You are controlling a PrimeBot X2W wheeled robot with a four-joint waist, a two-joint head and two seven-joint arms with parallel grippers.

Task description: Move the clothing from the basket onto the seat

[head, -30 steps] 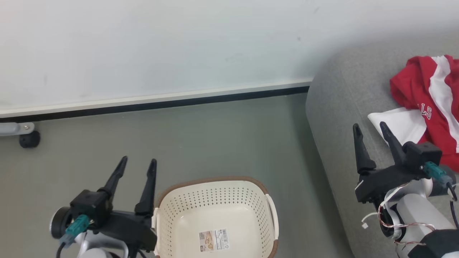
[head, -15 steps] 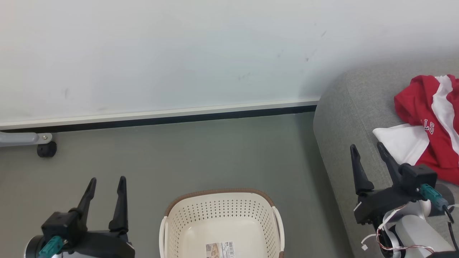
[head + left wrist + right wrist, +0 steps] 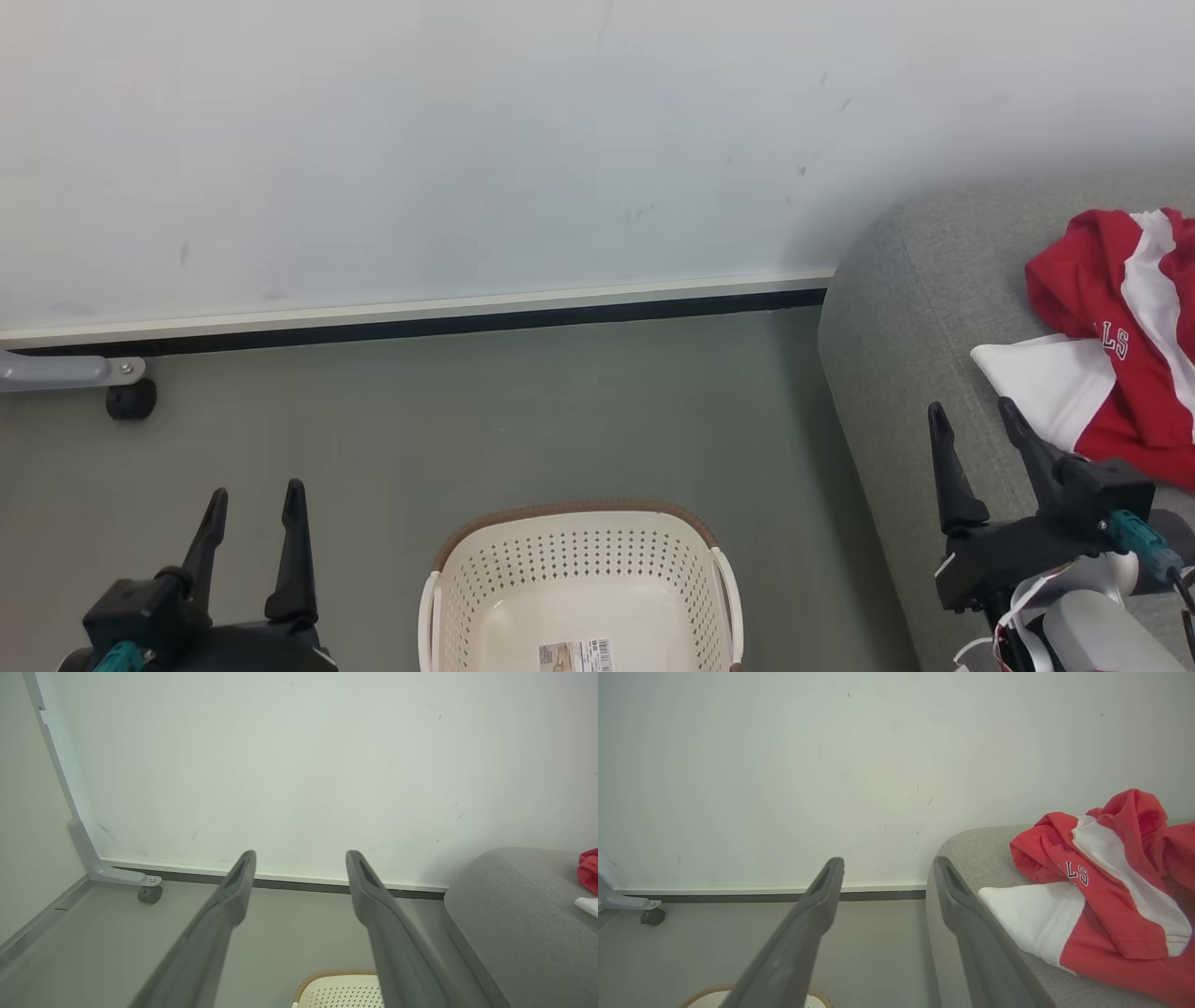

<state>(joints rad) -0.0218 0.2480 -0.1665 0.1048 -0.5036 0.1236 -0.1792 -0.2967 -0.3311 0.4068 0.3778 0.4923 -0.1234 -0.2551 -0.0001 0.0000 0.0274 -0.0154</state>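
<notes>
The red and white clothing (image 3: 1125,355) lies crumpled on the grey seat (image 3: 896,308) at the right; in the right wrist view the clothing (image 3: 1101,891) shows its lettering on the seat (image 3: 971,849). The cream basket (image 3: 579,588) stands on the floor at bottom centre, holding just a label sticker. My right gripper (image 3: 973,420) is open over the seat's front edge, just left of the clothing, holding nothing. My left gripper (image 3: 254,504) is open at the lower left, left of the basket. In the left wrist view its fingers (image 3: 233,891) point at the wall, the basket (image 3: 336,989) below.
A white wall with a dark baseboard (image 3: 420,322) runs across the back. A grey bracket with a black caster (image 3: 129,399) sits on the floor at the left. Grey floor (image 3: 523,411) lies between the basket and the wall.
The head camera has tilted up, so everything sits lower in view. My left gripper has drawn away from the basket toward the left. The right gripper stays open beside the clothing.
</notes>
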